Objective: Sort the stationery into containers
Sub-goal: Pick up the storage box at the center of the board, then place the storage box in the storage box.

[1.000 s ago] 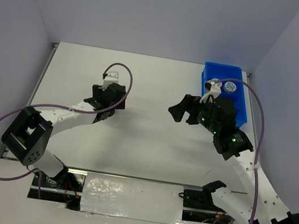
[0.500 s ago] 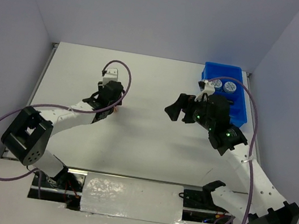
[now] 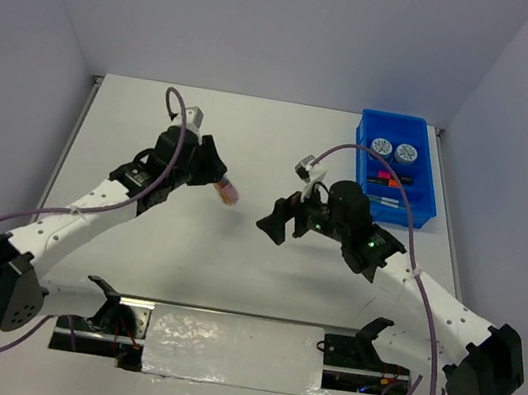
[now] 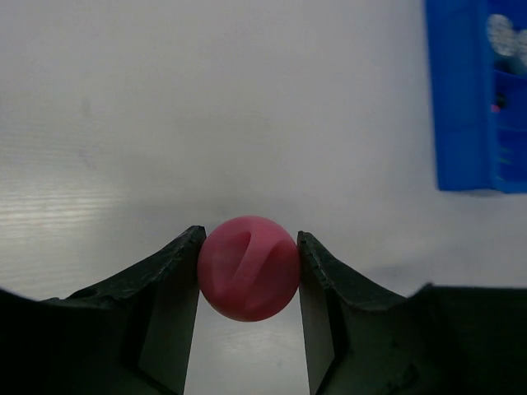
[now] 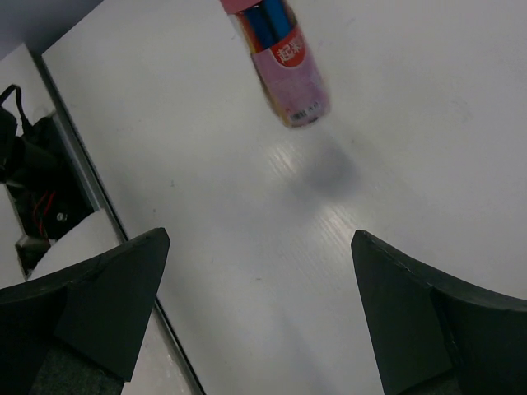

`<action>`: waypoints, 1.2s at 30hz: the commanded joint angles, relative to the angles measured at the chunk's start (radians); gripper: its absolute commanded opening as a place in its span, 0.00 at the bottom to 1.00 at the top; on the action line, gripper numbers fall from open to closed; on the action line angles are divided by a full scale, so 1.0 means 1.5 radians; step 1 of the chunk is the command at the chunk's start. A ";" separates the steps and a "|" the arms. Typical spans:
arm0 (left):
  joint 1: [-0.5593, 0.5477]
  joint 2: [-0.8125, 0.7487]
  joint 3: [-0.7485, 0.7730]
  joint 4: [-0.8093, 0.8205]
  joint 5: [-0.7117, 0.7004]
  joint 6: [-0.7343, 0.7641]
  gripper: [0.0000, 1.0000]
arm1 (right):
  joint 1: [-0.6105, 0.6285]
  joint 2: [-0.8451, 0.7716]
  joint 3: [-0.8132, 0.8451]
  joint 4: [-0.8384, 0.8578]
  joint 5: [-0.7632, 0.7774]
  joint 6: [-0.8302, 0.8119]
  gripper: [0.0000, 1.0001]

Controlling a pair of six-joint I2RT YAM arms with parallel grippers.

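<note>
On a white table (image 3: 284,140), a bright blue rectangular plastic tray (image 3: 395,119) is set at the far right corner. Well apart from it, a pink cylindrical bottle (image 4: 249,267) is clamped in the left gripper (image 3: 213,175), off the surface, its long axis aimed toward the right gripper (image 3: 278,222), whose jaws are spread wide, empty. The right arm lies nearer the tray; a handover is judged likely.

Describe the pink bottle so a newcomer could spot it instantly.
Start on the white table, left of centre, far from the blue tray at the far right corner. There the left arm's fingers pinch the pink bottle, held above the surface. It is the only item seen outside the tray.
</note>
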 commanded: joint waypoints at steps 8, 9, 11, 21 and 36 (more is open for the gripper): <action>0.014 -0.068 0.039 0.058 0.429 -0.061 0.00 | 0.062 0.020 0.088 0.035 -0.060 -0.127 0.97; 0.014 -0.069 0.033 0.067 0.457 -0.069 0.00 | 0.066 0.025 0.103 0.024 -0.060 -0.128 0.96; 0.014 -0.073 0.023 0.103 0.487 -0.079 0.00 | 0.079 0.037 0.112 0.020 -0.066 -0.127 0.96; 0.014 -0.081 0.012 0.123 0.524 -0.086 0.00 | 0.088 0.091 0.135 0.006 -0.085 -0.088 0.85; 0.016 -0.082 0.026 0.101 0.501 -0.070 0.24 | 0.088 0.098 0.134 0.001 -0.074 -0.093 0.00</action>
